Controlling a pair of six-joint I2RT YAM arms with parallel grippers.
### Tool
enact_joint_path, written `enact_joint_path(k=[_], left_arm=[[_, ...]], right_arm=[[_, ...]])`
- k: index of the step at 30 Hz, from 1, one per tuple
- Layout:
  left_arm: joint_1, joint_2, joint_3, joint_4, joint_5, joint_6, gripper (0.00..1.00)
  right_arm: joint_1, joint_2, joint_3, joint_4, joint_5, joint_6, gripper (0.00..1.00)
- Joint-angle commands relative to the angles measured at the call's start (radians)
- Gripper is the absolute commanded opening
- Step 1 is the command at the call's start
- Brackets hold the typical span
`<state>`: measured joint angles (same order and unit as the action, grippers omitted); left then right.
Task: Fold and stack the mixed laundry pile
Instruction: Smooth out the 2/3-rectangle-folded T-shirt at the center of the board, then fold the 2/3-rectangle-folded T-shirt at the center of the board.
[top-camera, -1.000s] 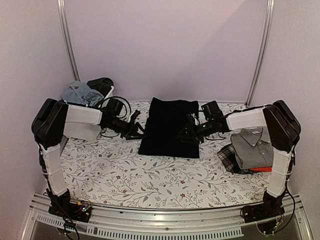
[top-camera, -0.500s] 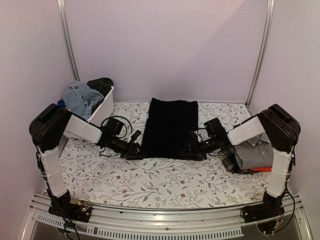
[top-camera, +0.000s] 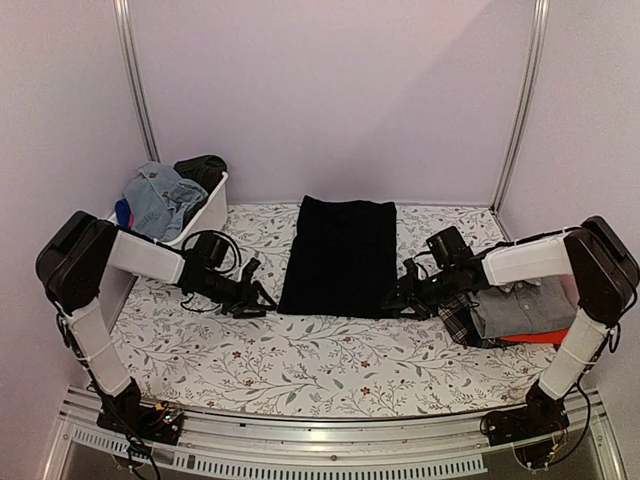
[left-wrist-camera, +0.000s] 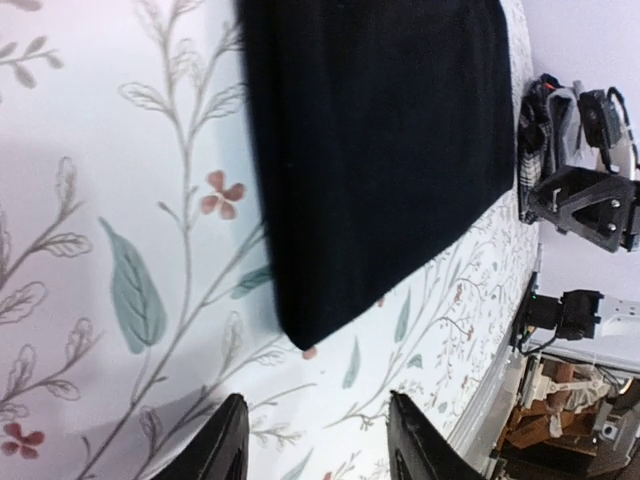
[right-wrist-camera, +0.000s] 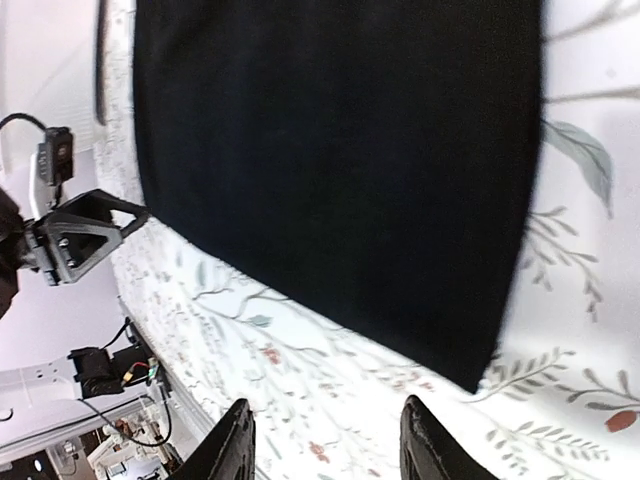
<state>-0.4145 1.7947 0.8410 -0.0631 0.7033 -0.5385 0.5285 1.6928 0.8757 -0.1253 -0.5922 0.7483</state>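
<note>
Looking down, we see the black cloth flat on the table. Our left gripper sits at its 7 o'clock corner, right gripper at 5 o'clock, both jaws apart, empty. We should pinch both corners together, evenly.

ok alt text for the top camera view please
A folded black garment lies flat in the centre, the left hand and right hand open beside its near corners. A white tub of clothes sits back-left; a grey shirt lies folded at right.

Flat, folded black garment, centre
</note>
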Motion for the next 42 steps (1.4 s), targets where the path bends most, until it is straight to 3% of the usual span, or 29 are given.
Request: enact_joint_path(k=[1, 11, 20, 25, 33, 42], left_arm=[[0.010, 0.056, 0.049, -0.053, -0.043, -0.025, 0.46], [-0.022, 0.143, 0.102, -0.075, -0.047, -0.037, 0.36], [-0.035, 0.170, 0.093, -0.122, -0.062, -0.038, 0.36], [-0.046, 0.203, 0.086, -0.079, -0.046, -0.045, 0.35], [-0.051, 0.200, 0.064, -0.084, -0.047, -0.045, 0.36], [-0.052, 0.200, 0.057, -0.087, -0.061, -0.047, 0.37]], right_arm=[[-0.007, 0.087, 0.023, -0.097, 0.087, 0.003, 0.48], [-0.001, 0.162, 0.099, -0.208, 0.193, -0.021, 0.46], [-0.012, 0.144, 0.038, -0.189, 0.196, -0.010, 0.46], [-0.012, 0.177, 0.065, -0.167, 0.199, -0.009, 0.39], [-0.016, 0.158, 0.043, -0.248, 0.283, -0.037, 0.51], [-0.019, 0.177, 0.074, -0.244, 0.297, -0.067, 0.50]])
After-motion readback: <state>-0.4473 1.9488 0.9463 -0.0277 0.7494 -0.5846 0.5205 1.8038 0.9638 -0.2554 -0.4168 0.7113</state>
